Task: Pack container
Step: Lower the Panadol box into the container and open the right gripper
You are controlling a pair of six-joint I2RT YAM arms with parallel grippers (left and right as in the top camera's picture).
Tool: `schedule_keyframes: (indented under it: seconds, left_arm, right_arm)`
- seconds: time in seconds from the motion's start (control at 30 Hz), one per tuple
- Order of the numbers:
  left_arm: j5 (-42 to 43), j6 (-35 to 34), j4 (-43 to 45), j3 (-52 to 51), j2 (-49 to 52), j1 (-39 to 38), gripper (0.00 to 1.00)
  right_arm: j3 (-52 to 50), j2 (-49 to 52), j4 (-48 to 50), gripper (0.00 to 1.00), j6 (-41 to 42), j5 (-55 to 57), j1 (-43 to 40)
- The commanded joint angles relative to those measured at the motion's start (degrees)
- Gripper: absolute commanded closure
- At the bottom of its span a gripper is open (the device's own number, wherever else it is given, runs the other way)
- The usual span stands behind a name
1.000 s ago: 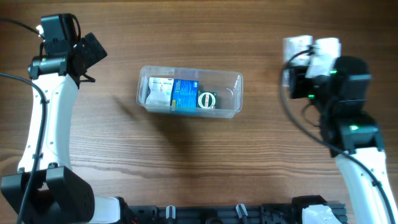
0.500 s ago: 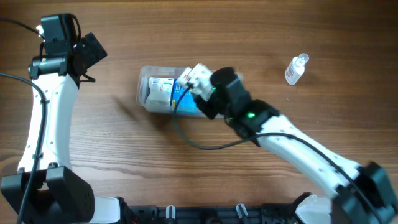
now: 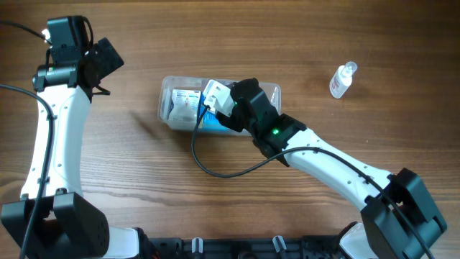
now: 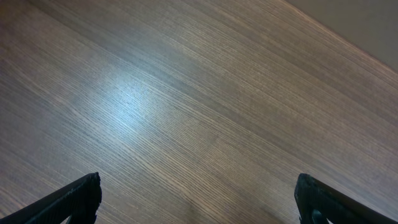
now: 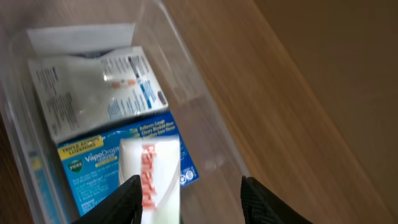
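Observation:
The clear container (image 3: 273, 91) lies at the table's middle. It holds a white printed pack (image 3: 184, 105) and a blue VapoDrops box (image 3: 210, 121). My right gripper (image 3: 226, 108) hovers over the container's middle, jaws open. A white box with red print (image 3: 215, 93) sits against its left finger. In the right wrist view the gripper (image 5: 189, 186) is wider than this white box (image 5: 152, 180), which hangs above the blue box (image 5: 87, 163) and the white pack (image 5: 93, 93) inside the container (image 5: 208, 121). My left gripper (image 3: 108, 60) is open and empty at the far left, over bare wood (image 4: 199, 193).
A small clear spray bottle (image 3: 341, 79) lies at the back right of the wooden table. The right arm stretches diagonally from the front right corner to the container.
My right arm swung from the back right to over the container, bringing the white box with red print. The spray bottle is now uncovered. The left arm has not moved.

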Motion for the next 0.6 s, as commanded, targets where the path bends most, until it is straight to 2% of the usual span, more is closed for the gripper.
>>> schedule_keyframes:
  seconds: [0.0,0.13,0.3,0.4,0.47,0.57]
  left_arm:
    - [-0.3,0.3,0.1,0.4,-0.6,0.2,0.00]
    - [-0.3,0.3,0.1,0.4,-0.6,0.2,0.00]
    - [-0.3,0.3,0.1,0.4,-0.6,0.2,0.00]
    - [-0.3,0.3,0.1,0.4,-0.6,0.2,0.00]
    - [-0.3,0.3,0.1,0.4,-0.6,0.2,0.00]
    - [-0.3,0.3,0.1,0.4,-0.6,0.2,0.00]
  right_arm:
    - [1.2,0.8,1.9,0.49,-1.2,-2.8,0.0]
    - [1.2,0.8,2.9,0.49,-0.1,-1.1,0.0]
    - [1.2,-0.1,1.1,0.50,13.4,10.0,0.0]
    - [1.2,-3.2,-2.3,0.62,18.6,10.0,0.0]
    - [1.3,-5.4,-5.1,0.75,20.6,10.0,0.0]
    - [1.3,-7.6,-8.9,0.80,23.0,10.4,0.0]
